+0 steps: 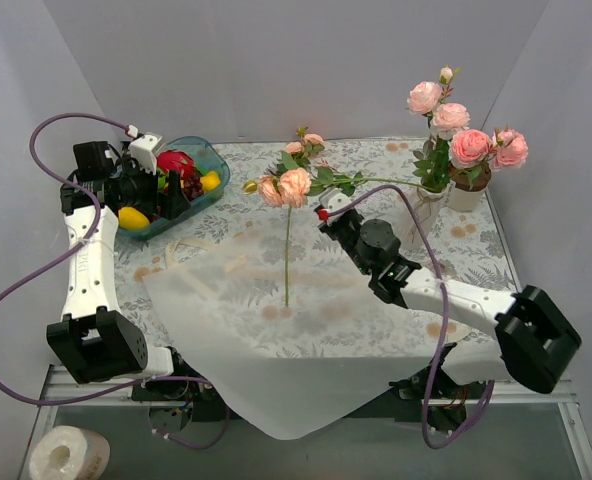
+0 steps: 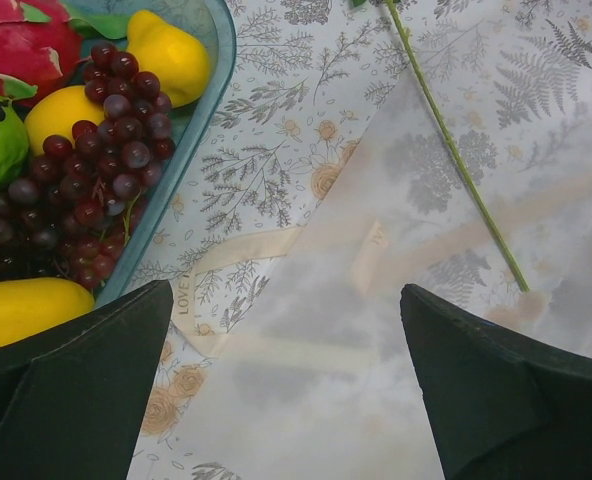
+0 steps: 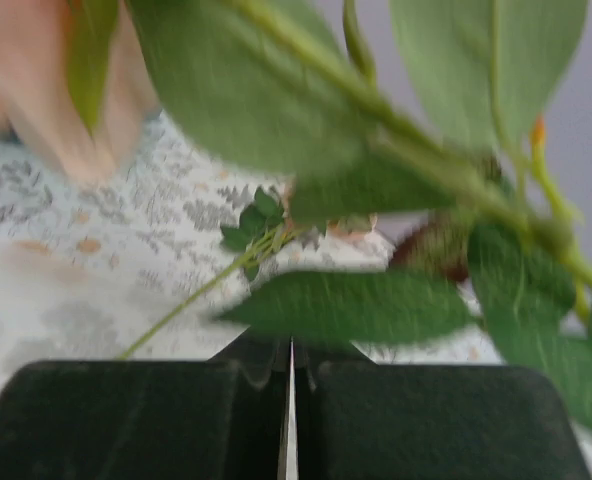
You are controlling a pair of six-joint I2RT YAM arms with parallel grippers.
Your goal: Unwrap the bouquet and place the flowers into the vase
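Looking down from the top view, we log the vase [image 1: 425, 208] at the far right of the counter [image 1: 376, 152]. Four pink roses [image 1: 452, 118] stand upright in it. Just right of the vase is a white cylinder [image 1: 468, 192] with a brown top.

Left of the vase, the loose flowers [image 1: 286, 186] lie in a cluster, blooms away from us. One long thin stem [image 1: 287, 262] runs toward us over the wrapping paper [image 1: 276, 370]. A second leafy stem stretches from the cluster toward the vase.

The paper lies spread flat, left of the vase and nearer to us, its front edge hanging over the counter's near edge. A cream ribbon [image 2: 238, 252] lies partly under the translucent sheet.

The right pincer [image 1: 325, 212] sits between the cluster and the vase, right beneath the leaves. Its fingers are pressed together, with only a hairline slit in the wrist view. A blurred leaf sits at the tips; we cannot tell whether anything is pinched.

The left pincer [image 2: 286, 290] is far left of the vase, beside the rim of the fruit bowl [image 2: 211, 90]. It is spread wide and holds nothing, hovering above the ribbon and the paper's edge.
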